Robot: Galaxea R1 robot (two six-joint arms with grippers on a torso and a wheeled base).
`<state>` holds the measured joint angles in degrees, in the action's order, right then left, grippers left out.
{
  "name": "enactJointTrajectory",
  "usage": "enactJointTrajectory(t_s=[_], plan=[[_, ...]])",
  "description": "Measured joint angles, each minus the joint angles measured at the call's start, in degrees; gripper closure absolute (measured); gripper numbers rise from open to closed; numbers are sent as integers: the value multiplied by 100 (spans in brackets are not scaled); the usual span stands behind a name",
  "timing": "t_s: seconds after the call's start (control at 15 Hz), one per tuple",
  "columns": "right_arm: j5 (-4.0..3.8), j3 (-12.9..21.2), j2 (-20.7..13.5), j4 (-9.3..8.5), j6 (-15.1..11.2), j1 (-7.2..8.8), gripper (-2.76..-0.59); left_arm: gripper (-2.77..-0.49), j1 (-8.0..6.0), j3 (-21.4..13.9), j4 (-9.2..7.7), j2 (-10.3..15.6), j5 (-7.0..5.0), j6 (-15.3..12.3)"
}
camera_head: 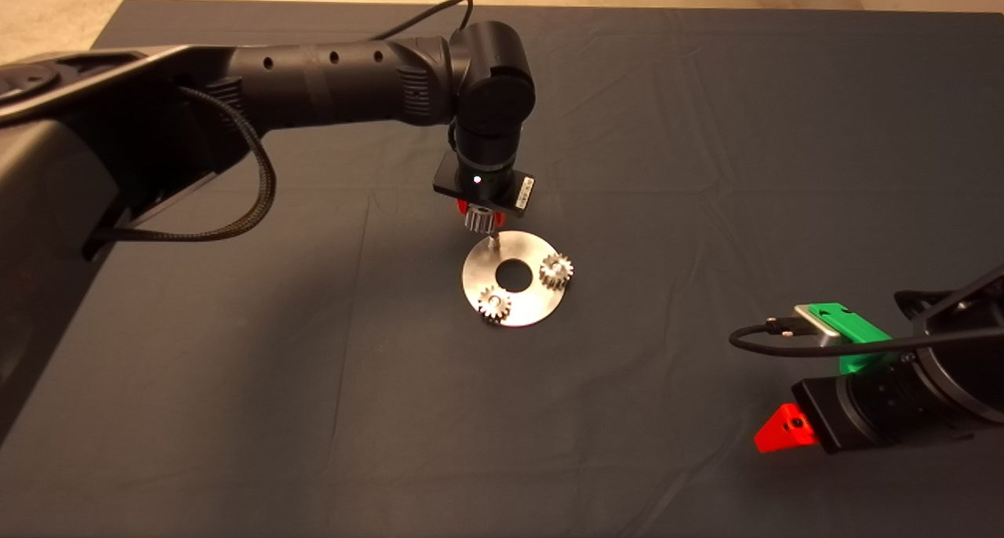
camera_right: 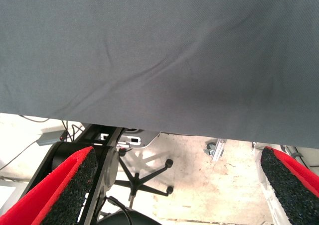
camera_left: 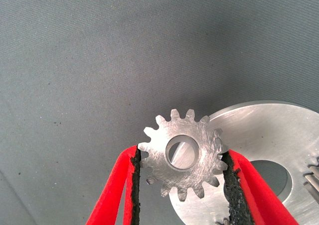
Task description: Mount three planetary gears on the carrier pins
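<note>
The shiny silver carrier disc (camera_head: 518, 296) lies mid-mat with a round centre hole. Two planetary gears sit on its pins: one at the right (camera_head: 556, 270), one at the front left (camera_head: 495, 303). The third pin (camera_head: 493, 242) stands bare at the disc's far edge. My left gripper (camera_head: 480, 212) hovers just above that pin, shut on the third gear (camera_head: 480, 220). In the left wrist view this gear (camera_left: 182, 155) is pinched between the black pads (camera_left: 134, 177), and the disc's edge and some mat show through its hole. My right gripper (camera_head: 787, 430) is parked at the lower right, open and empty.
The dark mat (camera_head: 706, 169) has shallow creases around the disc. In the right wrist view the mat's edge gives way to the floor, with a chair base (camera_right: 142, 177) and cables.
</note>
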<state>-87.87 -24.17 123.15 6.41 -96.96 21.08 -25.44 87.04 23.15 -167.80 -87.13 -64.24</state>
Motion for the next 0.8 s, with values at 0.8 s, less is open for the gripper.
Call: enactJointTrajectory(t_s=[0.8], plan=[[0,0,0,0,2,-29,-247,-90,-284,-705,0,38,5,-530]])
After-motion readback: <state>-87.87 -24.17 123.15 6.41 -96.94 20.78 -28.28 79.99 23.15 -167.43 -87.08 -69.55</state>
